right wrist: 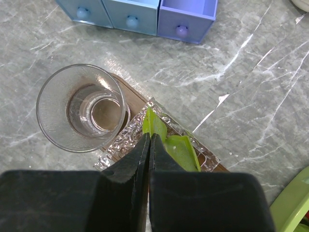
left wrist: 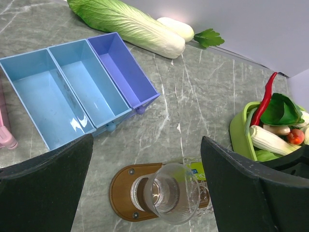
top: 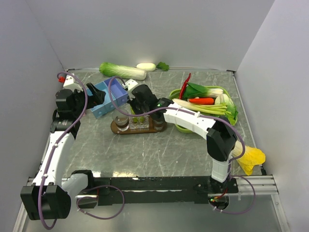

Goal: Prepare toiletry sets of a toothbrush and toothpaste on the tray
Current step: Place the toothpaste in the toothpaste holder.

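The brown wooden tray (top: 117, 130) (left wrist: 121, 193) (right wrist: 135, 94) lies mid-table. It carries a clear tumbler (top: 120, 121) (left wrist: 170, 199) (right wrist: 81, 108) at its left end, another tumbler (top: 159, 121) at its right end, and a clear glass dish (right wrist: 126, 133) between them. Two light-green toothpaste tubes (top: 138, 119) are at the dish. My right gripper (right wrist: 151, 137) (top: 140, 110) is shut above the dish, holding nothing. My left gripper (left wrist: 147, 193) (top: 95, 95) hangs open, high over the blue compartment box. No toothbrush is in view.
A blue compartment box (top: 107, 98) (left wrist: 72, 82) (right wrist: 140, 12) stands behind the tray. A napa cabbage (top: 120, 70) (left wrist: 125, 24) and a white radish (top: 146, 66) lie at the back wall. The lime-green vegetable basket (top: 181, 128) (left wrist: 239, 130) sits to the right. A yellow object (top: 252, 159) lies front right.
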`<state>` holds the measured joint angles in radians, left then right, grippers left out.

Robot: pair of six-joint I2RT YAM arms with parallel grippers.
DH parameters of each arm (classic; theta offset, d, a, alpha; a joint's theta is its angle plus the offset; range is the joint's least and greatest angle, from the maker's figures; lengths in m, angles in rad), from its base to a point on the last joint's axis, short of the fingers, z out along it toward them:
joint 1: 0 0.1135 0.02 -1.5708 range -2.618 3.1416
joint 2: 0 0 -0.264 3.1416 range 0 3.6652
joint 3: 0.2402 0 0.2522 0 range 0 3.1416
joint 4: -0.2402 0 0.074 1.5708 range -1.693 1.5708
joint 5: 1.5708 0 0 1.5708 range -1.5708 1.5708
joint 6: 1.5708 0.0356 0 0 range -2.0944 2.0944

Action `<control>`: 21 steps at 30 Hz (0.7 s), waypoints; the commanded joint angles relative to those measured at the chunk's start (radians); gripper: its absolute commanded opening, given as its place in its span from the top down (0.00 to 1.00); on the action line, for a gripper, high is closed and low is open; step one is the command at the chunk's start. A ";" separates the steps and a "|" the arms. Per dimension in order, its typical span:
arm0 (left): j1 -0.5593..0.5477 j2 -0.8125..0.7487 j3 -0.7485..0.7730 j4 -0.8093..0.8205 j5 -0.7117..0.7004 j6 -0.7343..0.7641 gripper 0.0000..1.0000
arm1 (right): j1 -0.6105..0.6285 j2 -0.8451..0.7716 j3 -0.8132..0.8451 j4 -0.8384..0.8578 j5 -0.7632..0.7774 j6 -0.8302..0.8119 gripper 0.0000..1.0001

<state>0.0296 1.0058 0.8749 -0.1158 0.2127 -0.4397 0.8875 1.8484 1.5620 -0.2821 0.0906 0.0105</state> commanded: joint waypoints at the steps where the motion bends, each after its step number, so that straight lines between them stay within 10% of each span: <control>1: 0.004 0.001 0.018 0.048 0.013 -0.008 0.03 | -0.002 0.011 -0.010 0.058 0.026 0.014 1.00; 21: 0.004 0.004 0.018 0.047 0.016 -0.007 0.03 | -0.004 -0.034 -0.003 0.052 0.021 0.023 0.62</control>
<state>0.0296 1.0084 0.8749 -0.1154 0.2131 -0.4397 0.8875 1.8484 1.5562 -0.2710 0.1127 0.0280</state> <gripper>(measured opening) 0.969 0.350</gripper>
